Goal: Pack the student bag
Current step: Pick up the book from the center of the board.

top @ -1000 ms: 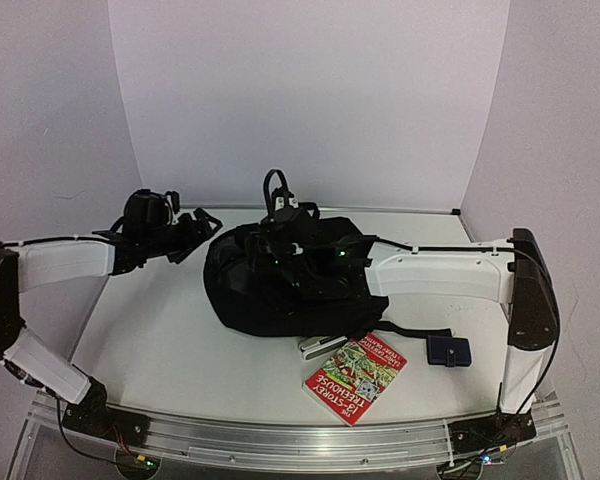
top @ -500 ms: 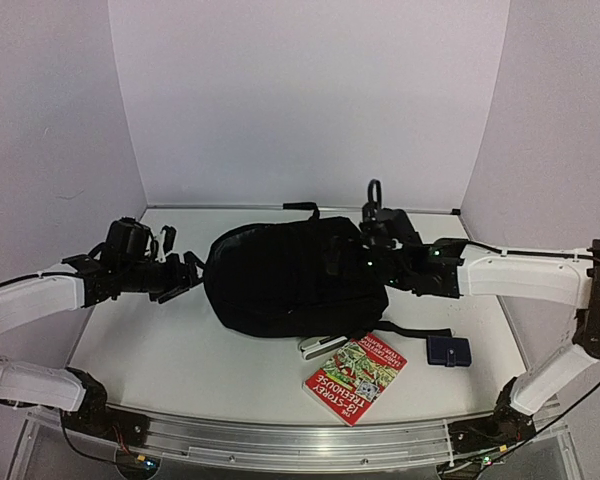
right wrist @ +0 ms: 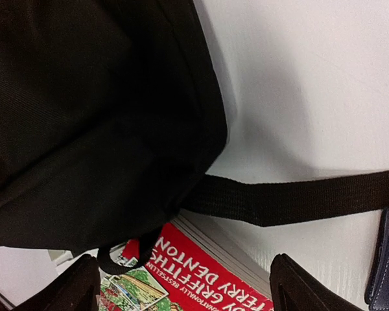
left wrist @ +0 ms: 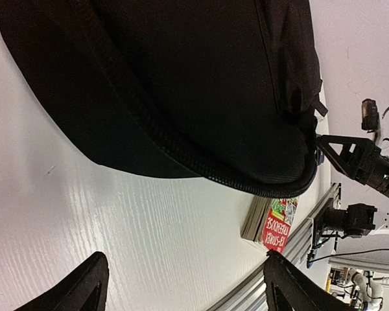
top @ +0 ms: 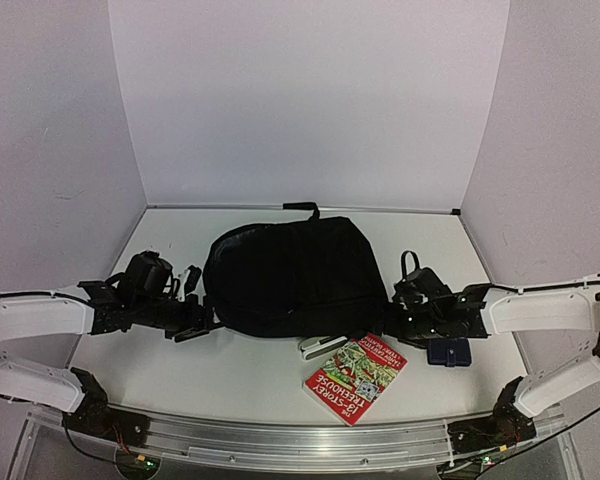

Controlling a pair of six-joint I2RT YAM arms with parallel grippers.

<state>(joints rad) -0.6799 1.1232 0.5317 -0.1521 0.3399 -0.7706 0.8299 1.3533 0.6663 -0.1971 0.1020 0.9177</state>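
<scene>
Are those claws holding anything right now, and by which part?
Nothing is held. The left gripper and right gripper are both open and empty, either side of the bag.

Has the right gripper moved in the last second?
Yes. The right gripper swung right and nearer, off the student bag, now near the blue pouch.

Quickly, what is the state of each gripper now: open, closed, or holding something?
Left gripper: open, holding nothing.
Right gripper: open, holding nothing.
</scene>
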